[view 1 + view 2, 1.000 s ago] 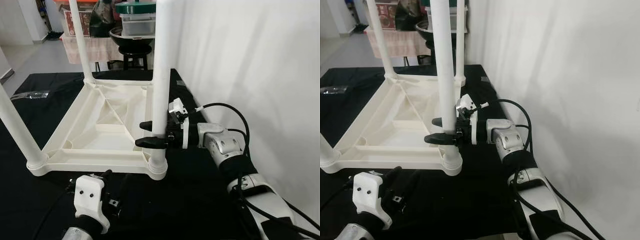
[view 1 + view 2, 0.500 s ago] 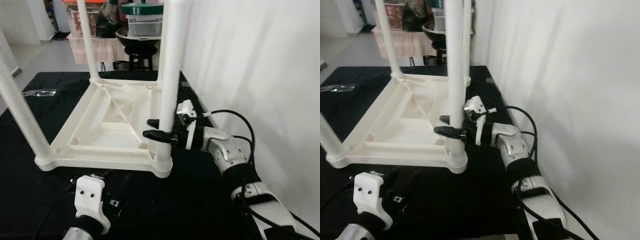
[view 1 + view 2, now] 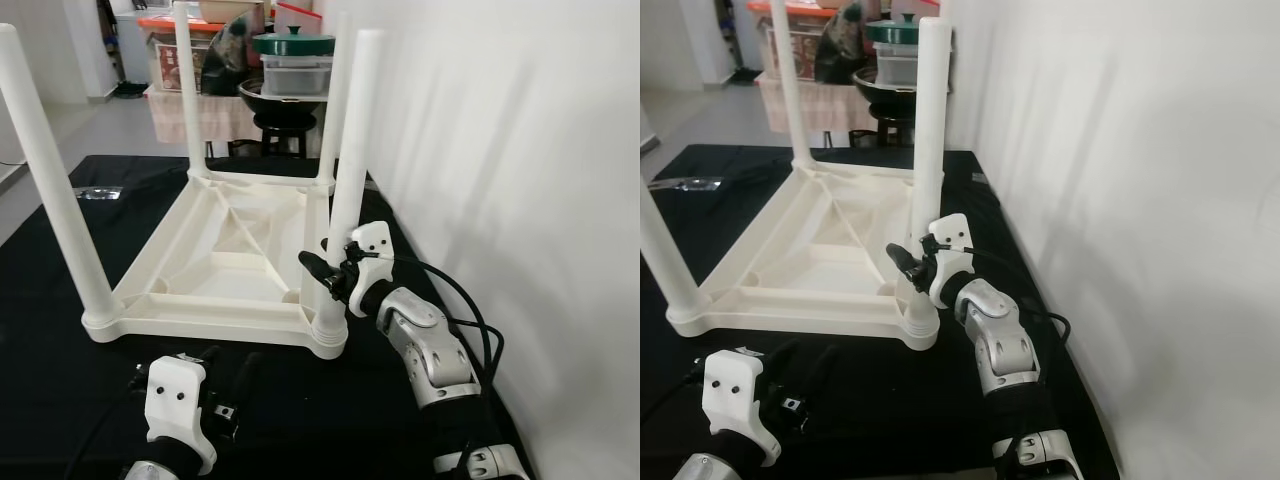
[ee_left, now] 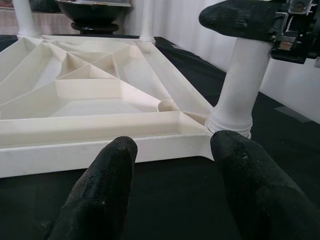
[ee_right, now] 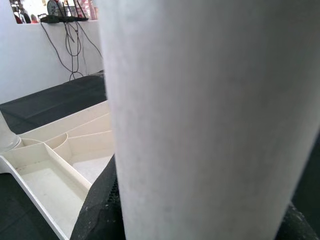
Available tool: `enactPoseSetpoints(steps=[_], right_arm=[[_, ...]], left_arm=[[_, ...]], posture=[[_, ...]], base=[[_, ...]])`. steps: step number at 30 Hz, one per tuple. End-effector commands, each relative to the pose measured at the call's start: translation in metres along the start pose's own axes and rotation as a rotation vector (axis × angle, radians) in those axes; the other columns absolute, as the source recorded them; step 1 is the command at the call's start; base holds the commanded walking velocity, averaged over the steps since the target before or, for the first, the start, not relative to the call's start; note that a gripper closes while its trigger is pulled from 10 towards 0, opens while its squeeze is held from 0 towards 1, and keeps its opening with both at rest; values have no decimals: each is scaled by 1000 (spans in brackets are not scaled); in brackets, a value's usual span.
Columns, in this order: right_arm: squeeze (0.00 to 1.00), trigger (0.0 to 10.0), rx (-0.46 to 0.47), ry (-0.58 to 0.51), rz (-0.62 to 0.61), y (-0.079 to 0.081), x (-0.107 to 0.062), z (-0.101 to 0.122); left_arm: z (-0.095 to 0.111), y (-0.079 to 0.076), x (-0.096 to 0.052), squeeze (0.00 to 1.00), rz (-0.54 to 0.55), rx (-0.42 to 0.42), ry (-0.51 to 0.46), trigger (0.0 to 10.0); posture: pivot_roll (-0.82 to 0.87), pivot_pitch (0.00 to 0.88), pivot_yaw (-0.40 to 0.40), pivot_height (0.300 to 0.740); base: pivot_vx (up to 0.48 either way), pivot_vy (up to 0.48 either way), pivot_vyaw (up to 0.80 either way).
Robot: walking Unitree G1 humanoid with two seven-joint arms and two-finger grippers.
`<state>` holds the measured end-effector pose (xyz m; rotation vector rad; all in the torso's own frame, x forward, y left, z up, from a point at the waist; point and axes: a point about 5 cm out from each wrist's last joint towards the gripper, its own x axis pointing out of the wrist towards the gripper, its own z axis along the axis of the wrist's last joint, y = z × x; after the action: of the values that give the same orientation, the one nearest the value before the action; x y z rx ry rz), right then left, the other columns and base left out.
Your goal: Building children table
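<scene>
A white plastic children's table (image 3: 200, 262) lies upside down on a black cloth, its four legs pointing up. My right gripper (image 3: 322, 272) is shut on the near right leg (image 3: 350, 150), low down, just above its socket. In the right wrist view that leg (image 5: 200, 100) stands between the black fingers (image 5: 97, 210). My left gripper (image 3: 222, 365) is held above the cloth in front of the table's near edge. It is open, and in the left wrist view nothing lies between its fingertips (image 4: 107, 170).
A white wall (image 3: 520, 150) runs close along the right side. Behind the table a stool carries a black pot and lidded containers (image 3: 288, 75). A clear plastic bag (image 3: 98, 192) lies on the black cloth (image 3: 60, 380) at the far left.
The whole view has shifted, so the camera has moved. My right forearm has swung in nearer to me while its gripper stays on the near right leg. The left gripper is unchanged.
</scene>
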<state>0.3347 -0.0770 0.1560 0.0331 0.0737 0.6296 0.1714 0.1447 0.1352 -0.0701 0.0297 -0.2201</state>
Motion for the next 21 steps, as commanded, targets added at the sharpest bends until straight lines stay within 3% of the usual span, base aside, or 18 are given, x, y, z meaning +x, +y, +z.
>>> enactPoseSetpoints(steps=[1,2,6,7,8,9,10,13,14,15,21], right_arm=[[0,0,15,138,-45,-5,-4,-27],[0,10000,9,131,-48,-4,-1,-24],[24,10000,4,94,-17,-3,2,-13],[765,10000,6,64,15,-3,2,-5],[765,10000,6,64,15,-3,2,-5],[1000,10000,8,22,112,-1,2,5],[1000,10000,-57,-25,299,-2,0,19],[1000,10000,-79,-33,358,-3,0,22],[910,10000,-97,-29,430,-5,-1,25],[0,10000,-112,-4,572,-8,-1,27],[0,10000,-117,28,648,-14,9,28]], left_arm=[[0,1,0,0,-2,7,7,10000],[0,1,0,0,-1,7,7,10000],[0,1,0,0,-4,9,8,10000],[0,1,0,0,-6,10,9,10000],[0,1,0,0,-6,10,9,10000],[0,1,1,0,-9,10,9,10000],[0,1,1,0,-8,9,9,10000],[0,1,1,0,-7,9,8,10000],[0,1,2,0,-6,9,7,10000],[1,1,2,0,-4,9,5,10000],[2,2,2,0,1,14,1,10000]], posture=[[62,0,-85,740],[67,0,-82,740],[70,0,-74,740],[70,0,-74,740],[70,0,-74,740],[70,0,-72,740],[72,0,-73,740],[72,0,-73,740],[71,0,-71,740],[74,0,-71,740],[88,0,-75,740]], base=[[0,0,0],[0,0,0],[0,0,0],[0,0,0],[0,0,0],[0,0,0],[0,0,0],[0,0,0],[0,0,0],[0,0,0],[0,0,0]])
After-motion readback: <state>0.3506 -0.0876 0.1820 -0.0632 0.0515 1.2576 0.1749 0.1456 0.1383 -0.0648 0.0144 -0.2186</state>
